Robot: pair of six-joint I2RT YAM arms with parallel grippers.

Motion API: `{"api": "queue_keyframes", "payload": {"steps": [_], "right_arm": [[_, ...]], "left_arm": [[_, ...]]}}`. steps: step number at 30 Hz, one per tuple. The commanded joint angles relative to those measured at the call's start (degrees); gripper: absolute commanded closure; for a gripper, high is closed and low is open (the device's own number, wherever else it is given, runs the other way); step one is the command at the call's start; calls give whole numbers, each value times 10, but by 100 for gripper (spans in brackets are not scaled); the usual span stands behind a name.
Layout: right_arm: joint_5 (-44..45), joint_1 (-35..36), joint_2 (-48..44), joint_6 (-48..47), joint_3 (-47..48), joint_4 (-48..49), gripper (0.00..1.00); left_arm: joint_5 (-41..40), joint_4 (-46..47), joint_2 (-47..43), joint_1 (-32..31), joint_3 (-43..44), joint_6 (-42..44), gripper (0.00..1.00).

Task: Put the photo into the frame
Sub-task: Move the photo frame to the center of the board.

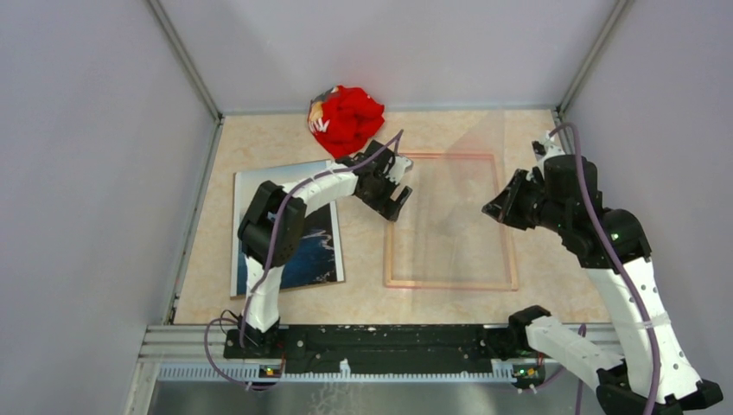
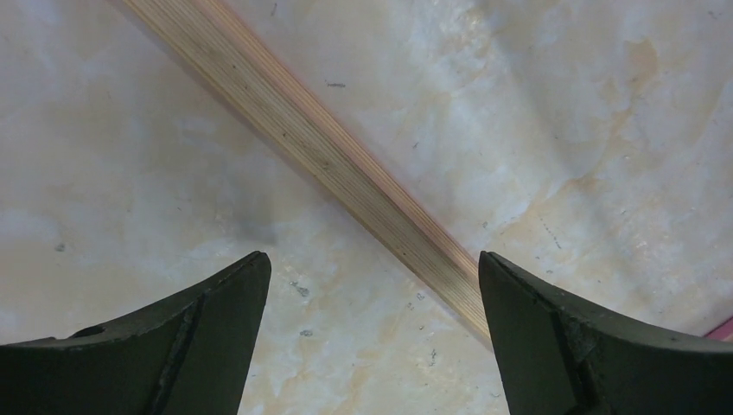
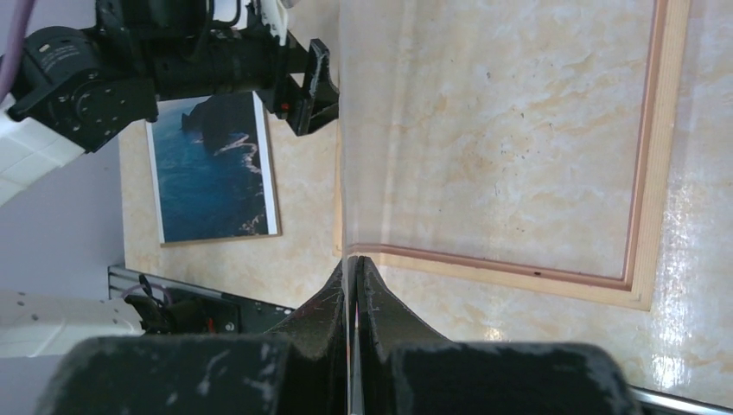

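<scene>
Clear pane (image 1: 471, 160), pinched in my right claw (image 1: 494, 210), tilts up so the frame (image 1: 449, 283) lies open for the photo (image 1: 315, 251). My left claw (image 1: 395, 201) hovers spread over its rail.

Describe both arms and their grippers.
The left arm and right arm have white shells and black joints, each trailed by a purple cable. The left gripper and right gripper are black, with two tapered fingers; the right's look scuffed.
</scene>
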Motion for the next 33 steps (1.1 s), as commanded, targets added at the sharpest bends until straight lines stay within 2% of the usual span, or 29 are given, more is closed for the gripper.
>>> {"api": "queue_keyframes", "payload": {"steps": [1, 5, 10, 17, 23, 30, 33], "right_arm": [[4, -3, -21, -2, 32, 12, 100], [-2, -3, -21, 0, 22, 16, 100], [-9, -3, -15, 0, 18, 26, 100], [-22, -2, 2, -1, 11, 49, 100], [-40, -3, 14, -3, -14, 81, 100], [-69, -3, 48, 0, -31, 125, 100], [-80, -3, 75, 2, -18, 144, 100]], "left_arm": [[-18, 4, 10, -3, -4, -38, 6], [-41, 9, 18, -5, -12, -39, 15], [-76, 16, 2, -3, -48, -27, 37], [-91, 24, -49, 7, -113, -24, 40], [-86, 25, -90, 20, -151, -27, 36], [-71, -13, -131, 29, -85, 3, 2], [-32, -44, -146, 64, -46, 12, 2]]}}
